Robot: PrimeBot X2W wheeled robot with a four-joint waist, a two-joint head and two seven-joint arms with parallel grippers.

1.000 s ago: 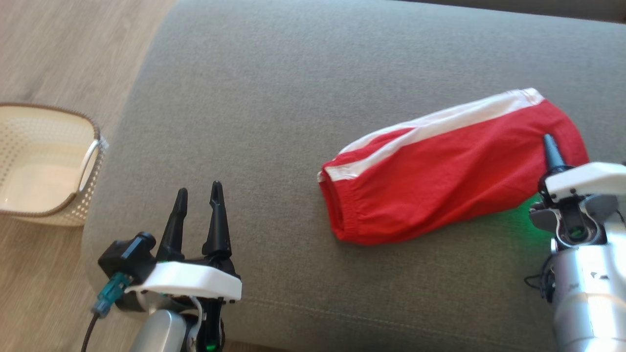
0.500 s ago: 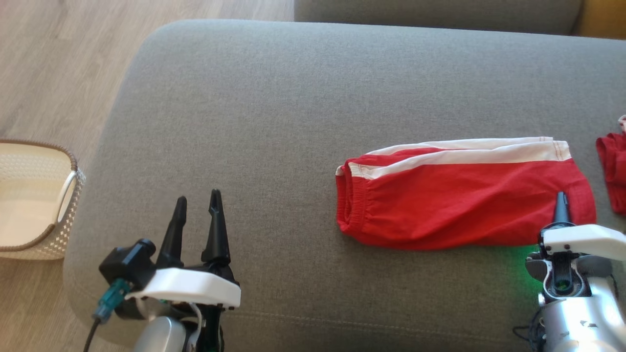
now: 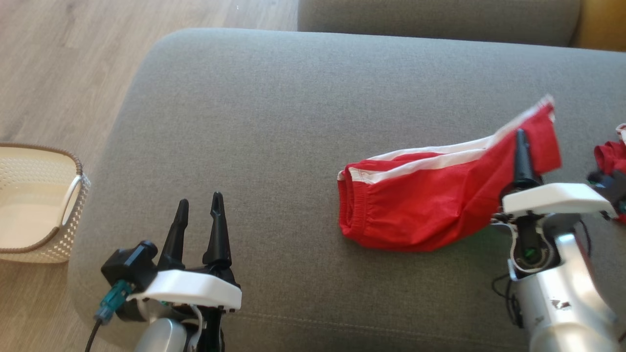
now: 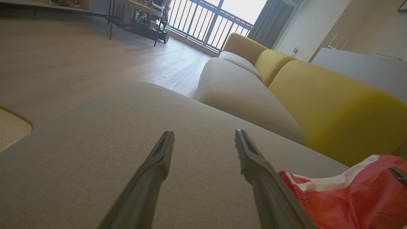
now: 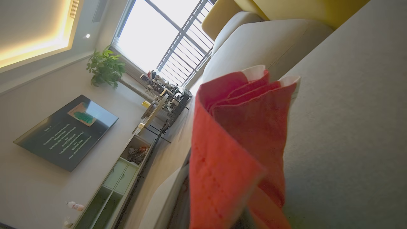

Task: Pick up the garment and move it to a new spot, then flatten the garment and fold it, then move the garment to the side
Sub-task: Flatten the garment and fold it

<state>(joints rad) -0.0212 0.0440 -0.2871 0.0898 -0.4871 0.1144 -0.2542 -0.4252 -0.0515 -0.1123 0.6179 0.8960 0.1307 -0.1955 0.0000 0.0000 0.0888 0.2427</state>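
While its gathered waistband end rests on the grey cushion (image 3: 293, 122), the red garment (image 3: 415, 210) with white side stripes is held up at its opposite end by the right gripper (image 3: 521, 137), whose dark fingers are pinched tight together on the cloth. The raised corner stands clear of the cushion at the right of the head view, and the fabric slopes down from it to the part lying flat. Seen from the right wrist, the garment (image 5: 241, 133) hangs in red folds edged with white, draped over that gripper's own fingers. The left gripper (image 3: 199, 198) sits at the near left of the cushion, well apart from the garment, its two fingers spread wide with nothing between them. From the left wrist, bare grey fabric shows between those fingers (image 4: 165, 146), and the garment (image 4: 349, 197) lies beyond at the lower right. A cream perforated basket (image 3: 73, 234) stands on the wooden floor (image 3: 58, 58) just beside the cushion's left edge. Another piece of red cloth (image 3: 609, 156) lies at the far right, near the right wrist
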